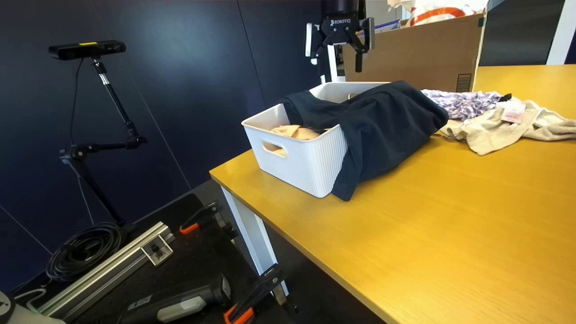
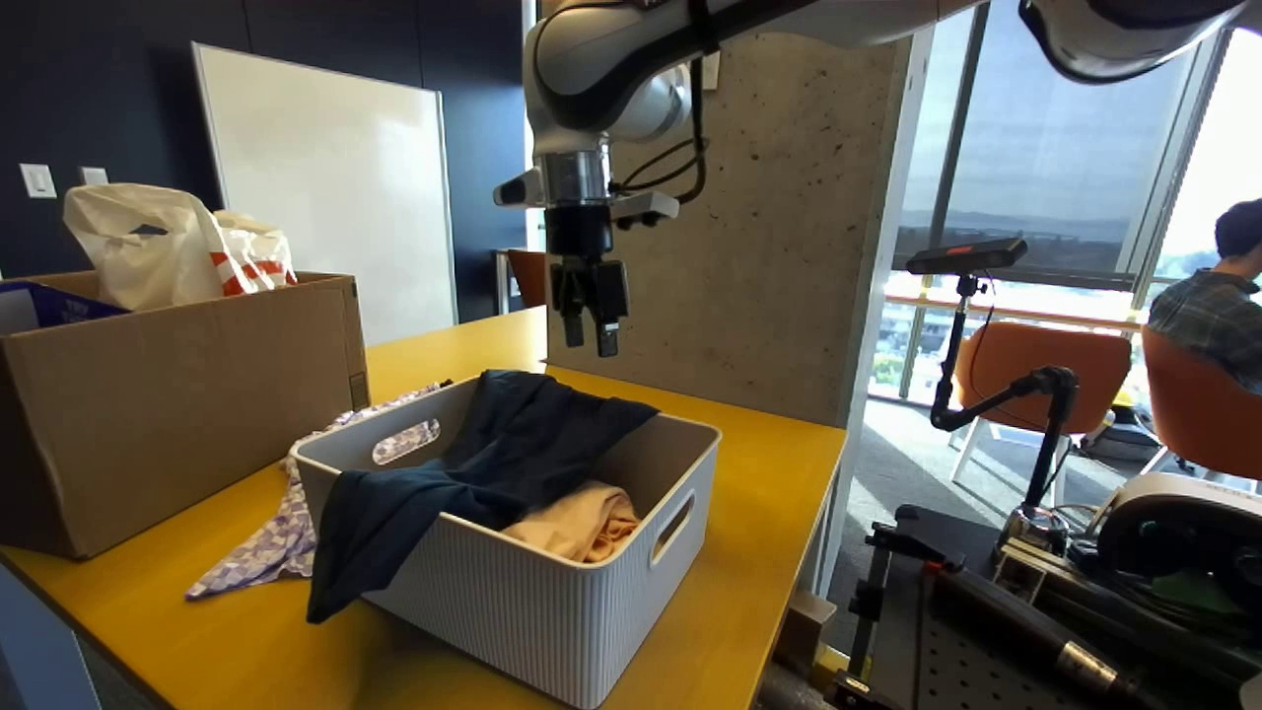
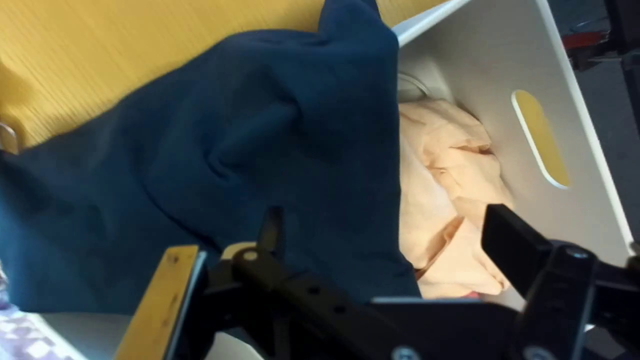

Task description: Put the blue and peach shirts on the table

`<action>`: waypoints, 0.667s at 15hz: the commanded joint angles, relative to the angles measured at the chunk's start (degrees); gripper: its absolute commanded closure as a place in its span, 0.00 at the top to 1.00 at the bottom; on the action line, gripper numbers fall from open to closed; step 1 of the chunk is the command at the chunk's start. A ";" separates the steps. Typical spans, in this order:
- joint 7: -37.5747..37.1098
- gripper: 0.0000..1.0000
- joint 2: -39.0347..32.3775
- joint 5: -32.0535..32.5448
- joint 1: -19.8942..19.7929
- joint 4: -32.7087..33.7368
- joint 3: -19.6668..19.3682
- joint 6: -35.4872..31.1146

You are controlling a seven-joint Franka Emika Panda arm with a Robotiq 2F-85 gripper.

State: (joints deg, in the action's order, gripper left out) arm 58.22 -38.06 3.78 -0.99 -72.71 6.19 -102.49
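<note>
Beyond the wrist view, table corner [image 1: 233,171].

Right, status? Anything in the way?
Black gripper open, empty. Dark blue cloth shirt hanging partly outside white rectangular plastic bin. Peach cloth shirt inside, blue partly covering it.

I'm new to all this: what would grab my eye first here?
Probably the dark blue shirt, spread across the pale basket and draped over its side. Next, the crumpled peach shirt inside the basket, partly hidden by the blue one. Then the black gripper, which hangs open above the basket, holding nothing.
</note>
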 commanded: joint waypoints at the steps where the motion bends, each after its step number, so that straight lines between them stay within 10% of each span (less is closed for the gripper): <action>1: 6.77 1.00 -3.73 3.60 2.54 3.05 1.12 1.29; 10: 11.96 1.00 -13.29 16.18 5.89 5.42 -1.96 -17.36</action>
State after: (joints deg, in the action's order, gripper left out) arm 68.48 -47.68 17.02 3.61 -70.44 5.69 -114.26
